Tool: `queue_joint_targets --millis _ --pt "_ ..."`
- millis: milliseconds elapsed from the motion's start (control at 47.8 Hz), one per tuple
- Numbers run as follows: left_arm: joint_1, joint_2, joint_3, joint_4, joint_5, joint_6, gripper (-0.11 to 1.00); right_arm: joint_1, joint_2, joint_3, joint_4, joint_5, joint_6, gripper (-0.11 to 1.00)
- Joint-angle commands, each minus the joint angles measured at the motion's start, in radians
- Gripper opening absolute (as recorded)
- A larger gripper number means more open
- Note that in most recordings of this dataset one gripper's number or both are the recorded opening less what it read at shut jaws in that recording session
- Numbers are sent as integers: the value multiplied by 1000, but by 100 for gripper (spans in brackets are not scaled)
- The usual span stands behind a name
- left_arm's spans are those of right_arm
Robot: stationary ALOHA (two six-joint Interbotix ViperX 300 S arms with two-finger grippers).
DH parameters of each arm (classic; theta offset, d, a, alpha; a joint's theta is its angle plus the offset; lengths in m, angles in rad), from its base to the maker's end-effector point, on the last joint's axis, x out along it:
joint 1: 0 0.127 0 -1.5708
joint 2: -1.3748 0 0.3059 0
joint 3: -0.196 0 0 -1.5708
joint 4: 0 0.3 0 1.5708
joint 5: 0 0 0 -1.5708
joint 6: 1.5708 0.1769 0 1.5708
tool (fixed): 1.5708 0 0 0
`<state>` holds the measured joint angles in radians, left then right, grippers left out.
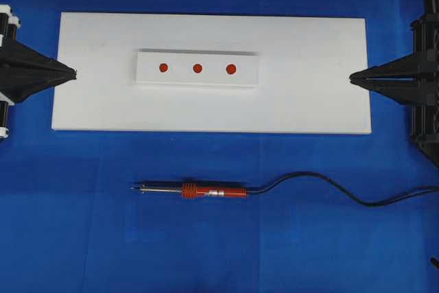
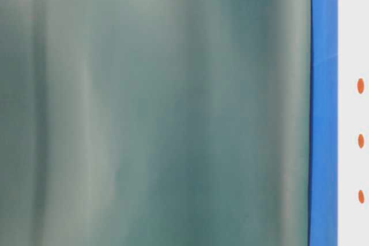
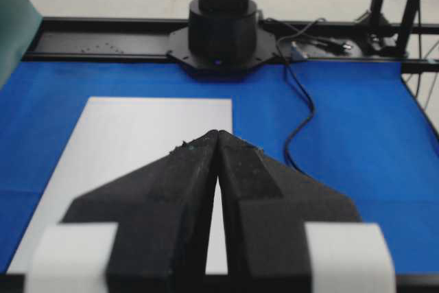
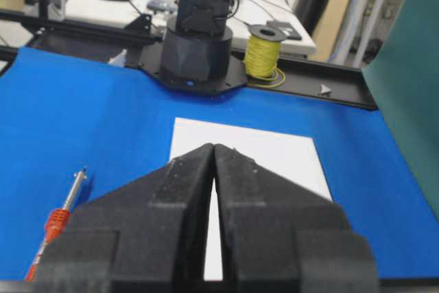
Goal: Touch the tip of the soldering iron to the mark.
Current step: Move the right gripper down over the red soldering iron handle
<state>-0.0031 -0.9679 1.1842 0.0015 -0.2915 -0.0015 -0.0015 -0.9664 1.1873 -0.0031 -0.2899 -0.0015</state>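
The soldering iron (image 1: 199, 191) lies flat on the blue bench cover (image 1: 68, 224), below the near long edge of the white board (image 1: 309, 101) in the overhead view and roughly under its middle, with its silver shaft and tip pointing left and its orange-red handle to the right; its black cord (image 1: 322, 186) snakes off toward the right edge of the bench. No finger touches it. The left gripper (image 1: 73, 73) is parked at the left short edge of the board, its black fingers (image 3: 185, 190) pressed together to a point with nothing between them. The right gripper (image 1: 352, 77) sits at the right short edge, likewise clenched on nothing, tip meeting tip in the right wrist view. Both grippers are well apart from the soldering iron, which lies between them across the bench but off to the near side, clear of the board. In the right wrist view the shaft and part of the handle show at the lower left, beside the fingers (image 4: 247, 204) but not in contact. The mark (image 1: 197, 68), the middle one of three red dots, sits on the white block (image 1: 151, 73) that rests on the far half of the board, left of its centre, well apart from the iron's tip and from both grippers.
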Motion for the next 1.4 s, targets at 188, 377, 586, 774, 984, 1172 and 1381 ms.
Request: queue_joint_targets --millis 188,377,586,774,984,1172,1381 --pt "-28 -3 -15 2 -6 0 0 44 31 -51 5 43 23 -6" --pt "-21 0 -6 0 -8 -3 0 91 95 -86 5 20 55 -6" --pt "-15 -3 -3 0 -12 -2 0 120 255 -161 5 -2 78 1" --pt "-14 -3 0 0 -12 -3 0 143 413 -241 8 -2 132 48" --pt "-15 -3 5 2 -12 -3 0 175 601 -327 37 -15 179 92" --pt "-15 -5 9 0 -12 -3 0 202 775 -393 104 -80 179 88" --pt "-14 -5 17 0 -14 -3 0 249 986 -433 218 -250 178 89"
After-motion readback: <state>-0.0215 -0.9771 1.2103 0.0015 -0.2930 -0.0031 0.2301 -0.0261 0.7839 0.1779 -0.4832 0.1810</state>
